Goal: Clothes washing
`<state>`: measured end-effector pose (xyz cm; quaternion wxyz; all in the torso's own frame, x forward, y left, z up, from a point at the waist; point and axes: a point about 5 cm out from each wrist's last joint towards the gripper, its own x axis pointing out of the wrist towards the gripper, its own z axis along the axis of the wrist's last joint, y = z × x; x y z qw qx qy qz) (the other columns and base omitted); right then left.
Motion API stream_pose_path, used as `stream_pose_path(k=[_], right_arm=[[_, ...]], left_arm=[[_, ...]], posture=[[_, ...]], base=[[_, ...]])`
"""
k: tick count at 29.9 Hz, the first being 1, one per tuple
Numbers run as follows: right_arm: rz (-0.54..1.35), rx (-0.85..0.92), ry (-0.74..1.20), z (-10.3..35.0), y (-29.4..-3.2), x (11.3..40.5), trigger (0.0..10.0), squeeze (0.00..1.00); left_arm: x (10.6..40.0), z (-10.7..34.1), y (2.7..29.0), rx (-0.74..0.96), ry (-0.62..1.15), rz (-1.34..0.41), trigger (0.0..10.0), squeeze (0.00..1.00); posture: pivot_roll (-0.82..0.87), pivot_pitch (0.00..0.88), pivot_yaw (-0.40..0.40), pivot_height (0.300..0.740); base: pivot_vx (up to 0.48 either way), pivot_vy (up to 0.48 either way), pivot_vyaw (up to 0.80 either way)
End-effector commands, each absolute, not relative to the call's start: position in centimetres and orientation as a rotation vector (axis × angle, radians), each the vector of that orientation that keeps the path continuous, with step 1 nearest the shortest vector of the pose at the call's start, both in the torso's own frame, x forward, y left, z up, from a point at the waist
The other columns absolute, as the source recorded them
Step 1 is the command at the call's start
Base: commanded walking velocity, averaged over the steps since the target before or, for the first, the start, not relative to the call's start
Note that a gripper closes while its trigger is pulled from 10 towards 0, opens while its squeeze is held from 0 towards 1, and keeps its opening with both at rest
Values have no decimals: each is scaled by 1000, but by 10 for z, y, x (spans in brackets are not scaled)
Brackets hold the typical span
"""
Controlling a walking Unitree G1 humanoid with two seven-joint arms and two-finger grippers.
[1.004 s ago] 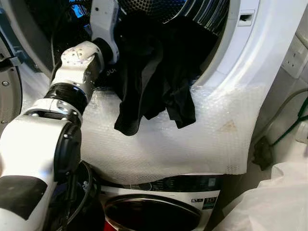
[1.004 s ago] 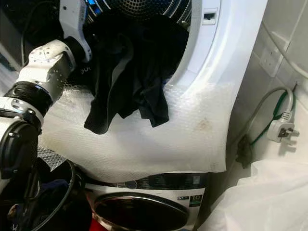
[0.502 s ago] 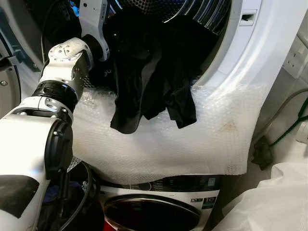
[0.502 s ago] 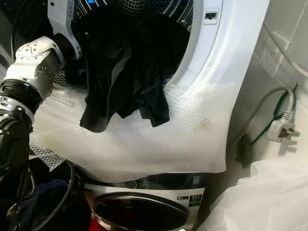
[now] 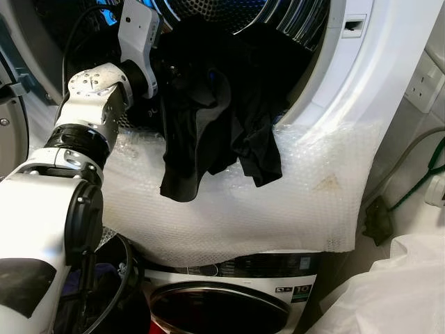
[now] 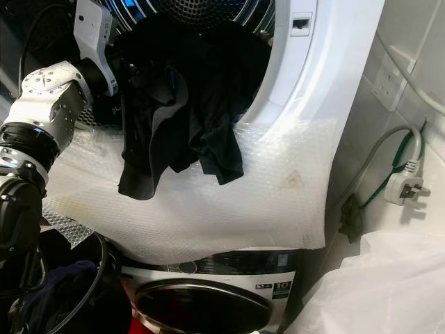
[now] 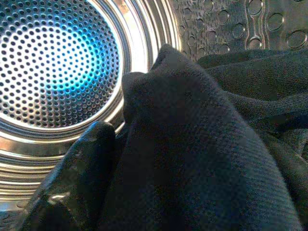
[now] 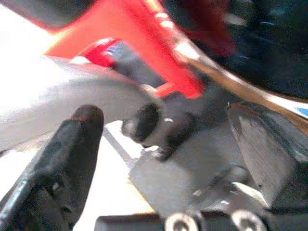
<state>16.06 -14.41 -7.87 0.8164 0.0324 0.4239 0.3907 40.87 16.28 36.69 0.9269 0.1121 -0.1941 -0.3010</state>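
Black clothing (image 5: 215, 118) hangs bunched out of the round mouth of the washing machine (image 5: 348, 76), its lower folds draped down over the sheet of bubble wrap (image 5: 278, 209) that covers the machine's white front below the opening. Part of the dark fabric lies inside against the perforated steel drum (image 7: 57, 57), whose back wall glows blue in the left wrist view. The left pincer (image 7: 144, 159) is reached into the drum at the left side of the opening, with the knit cloth pressed right against it; one black finger (image 7: 82, 173) shows beside the fabric while the other is hidden behind it, so I cannot tell whether the fingers are clamped on the cloth or merely lying against it. The silver left arm (image 5: 90, 118) rises from the lower left up to the opening. The right pincer (image 8: 159, 139) hangs low with its two black fingers set well apart and nothing between them, a blurred red shape (image 8: 130, 43) beyond. A second appliance (image 5: 229, 292) with a dark round door sits under the bubble wrap, and a white plug (image 6: 405, 186) on a grey cable hangs at the right wall.
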Motion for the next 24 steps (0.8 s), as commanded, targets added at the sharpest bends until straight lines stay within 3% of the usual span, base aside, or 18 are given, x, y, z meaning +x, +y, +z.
stream_pose_path(k=[1,3,5,10,18,24], right_arm=[[946,120,894,-75,-139,158,10000,0],[1168,112,898,-68,-135,152,10000,0],[1243,71,884,-64,-129,158,10000,0],[1227,75,765,-50,-114,183,10000,0],[1292,184,505,-11,-44,208,10000,0],[1434,313,308,37,-17,209,10000,0]], left_arm=[[411,350,171,246,-329,-608,10000,1000],[411,347,171,243,-325,-606,10000,1000],[412,344,170,239,-321,-602,10000,1000],[412,339,168,236,-312,-612,10000,1000],[413,330,161,221,-297,-630,10000,1000],[414,326,152,211,-291,-651,10000,1000]], posture=[[-17,0,62,740],[-22,0,57,740],[-21,0,53,740],[-30,0,55,740],[-32,0,48,740],[-49,0,49,740]], base=[[0,0,0],[0,0,0],[0,0,0],[0,0,0],[0,0,0],[0,0,0]])
